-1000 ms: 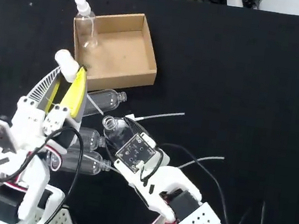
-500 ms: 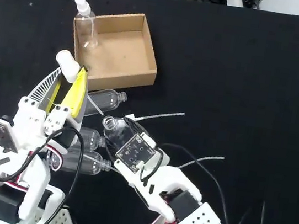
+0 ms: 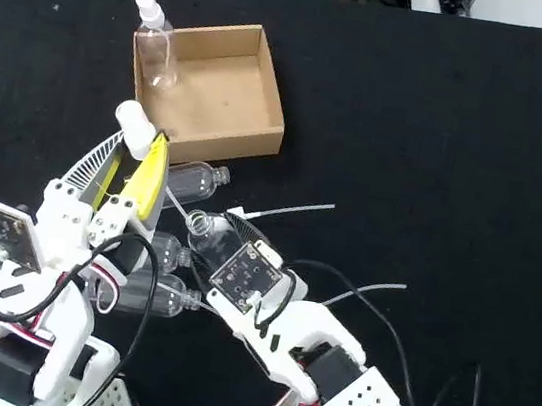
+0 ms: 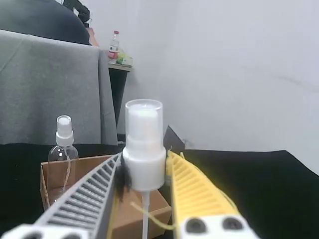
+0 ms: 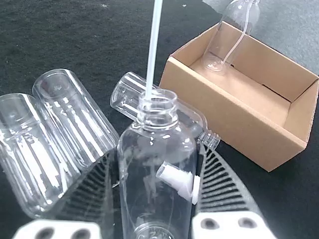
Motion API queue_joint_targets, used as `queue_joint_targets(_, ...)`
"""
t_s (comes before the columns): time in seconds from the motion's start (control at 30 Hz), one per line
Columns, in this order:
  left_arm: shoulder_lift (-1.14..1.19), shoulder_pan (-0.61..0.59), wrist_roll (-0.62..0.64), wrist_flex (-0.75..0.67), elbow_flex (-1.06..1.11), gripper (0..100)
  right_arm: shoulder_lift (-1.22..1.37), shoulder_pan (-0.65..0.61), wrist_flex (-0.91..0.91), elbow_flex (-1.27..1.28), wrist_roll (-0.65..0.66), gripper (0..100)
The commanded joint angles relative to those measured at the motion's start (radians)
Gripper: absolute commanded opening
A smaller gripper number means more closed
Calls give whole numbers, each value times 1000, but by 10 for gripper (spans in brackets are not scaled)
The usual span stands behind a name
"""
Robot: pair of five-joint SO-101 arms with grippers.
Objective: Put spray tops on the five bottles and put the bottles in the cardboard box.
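While the left gripper (image 4: 144,172) clenches a spray top (image 4: 143,144), its tube (image 5: 152,50) dips into the neck of a bottle (image 5: 155,134) clamped in the right gripper (image 5: 158,164). Just beyond, toward the table's (image 3: 442,136) far-left corner, the cardboard box (image 3: 222,134) holds one capped bottle (image 3: 157,46).

One clear bottle (image 3: 157,46) with a white top on stands in a corner of the brown cardboard box (image 3: 230,135). A second bottle (image 5: 157,164) stands up open, and a white spray top (image 4: 144,149) hangs above it, its thin tube dipping into the mouth. Three more open bottles (image 3: 193,180) lie on their sides close by.
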Motion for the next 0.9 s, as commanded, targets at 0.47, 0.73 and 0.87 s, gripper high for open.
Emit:
queue_joint_targets(0.47, -3, 64, 2, 3, 45, 30, -18, -12, -20, -2, 3, 85)
queue_joint_targets(0.73, -2, 73, -37, 18, 39, 30, -18, -11, -20, -2, 3, 85)
queue_joint_targets(0.87, -2, 74, -38, 69, 38, 30, -18, -11, -20, -2, 3, 85)
